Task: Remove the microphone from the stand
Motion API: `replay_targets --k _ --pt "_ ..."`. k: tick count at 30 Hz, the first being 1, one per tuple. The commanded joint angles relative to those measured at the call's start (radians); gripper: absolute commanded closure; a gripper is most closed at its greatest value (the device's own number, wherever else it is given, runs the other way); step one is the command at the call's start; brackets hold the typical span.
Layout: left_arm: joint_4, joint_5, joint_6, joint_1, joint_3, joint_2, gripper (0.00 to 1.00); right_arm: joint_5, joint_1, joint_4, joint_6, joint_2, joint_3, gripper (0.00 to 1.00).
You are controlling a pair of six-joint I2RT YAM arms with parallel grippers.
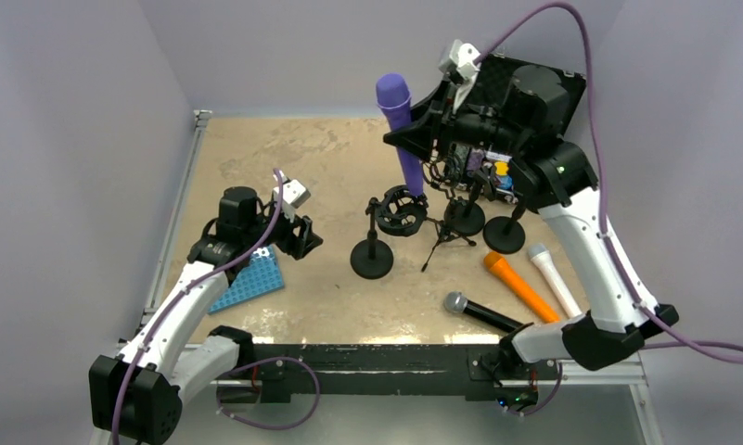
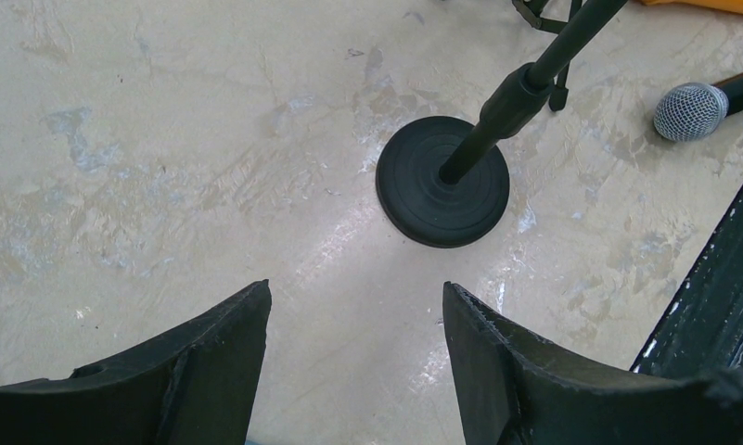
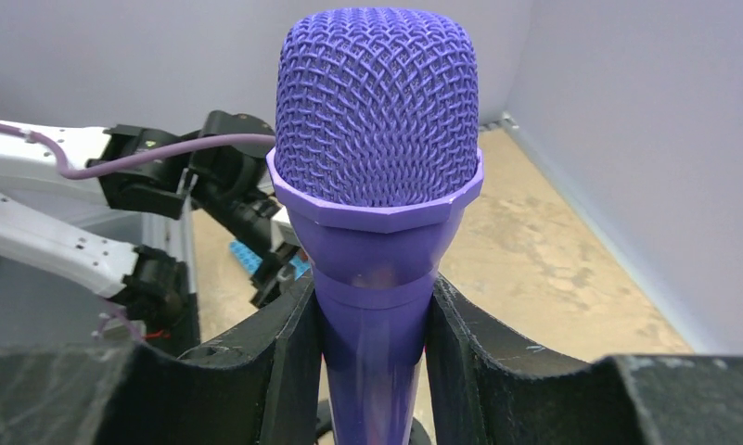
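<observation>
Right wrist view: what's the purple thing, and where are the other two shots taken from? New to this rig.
Two robot arms are bolted at the near edge of the table, each ending in a two-finger tool. The top view looks down from behind them; the other two come from wrist cameras. That is a purple microphone, clamped upright in the right tool. The left tool hangs open and empty above the table, near a round-based stand. An orange microphone, a white microphone, a black microphone and a blue studded plate lie on the table. Whether the purple one has cleared the stand's clip, I cannot tell.
</observation>
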Motion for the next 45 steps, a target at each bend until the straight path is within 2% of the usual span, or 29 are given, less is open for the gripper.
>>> replay_targets --k 1,4,8,16,22,27,33,39,45 --pt "0.022 0.025 0.014 -0.005 0.033 0.007 0.28 0.075 -0.069 -0.009 -0.072 -0.134 0.005 1.00" --pt "0.033 0.025 0.002 -0.005 0.034 0.012 0.28 0.118 -0.132 -0.047 -0.132 -0.224 -0.056 1.00" --pt "0.036 0.025 -0.009 -0.005 0.043 0.019 0.28 0.211 -0.184 -0.148 -0.294 -0.374 -0.180 1.00" --pt "0.048 0.016 -0.018 -0.005 0.046 0.026 0.28 0.204 -0.358 -0.439 -0.599 -0.609 -0.465 1.00" --pt "0.058 0.014 -0.024 -0.005 0.038 0.029 0.28 0.236 -0.377 -0.546 -0.853 -0.768 -0.682 1.00" --pt "0.063 0.019 -0.033 -0.005 0.033 0.027 0.28 0.254 -0.376 -0.644 -0.998 -0.729 -0.793 1.00" --pt "0.045 0.008 -0.018 -0.005 0.037 0.014 0.28 0.309 -0.377 -0.525 -1.130 -0.761 -1.037 1.00" --pt "0.025 0.003 -0.006 -0.005 0.043 0.006 0.28 0.309 -0.377 -0.462 -1.125 -0.679 -1.184 1.00" --pt "0.008 0.005 -0.004 -0.005 0.050 0.006 0.28 0.316 -0.377 -0.350 -1.015 -0.549 -1.224 1.00"
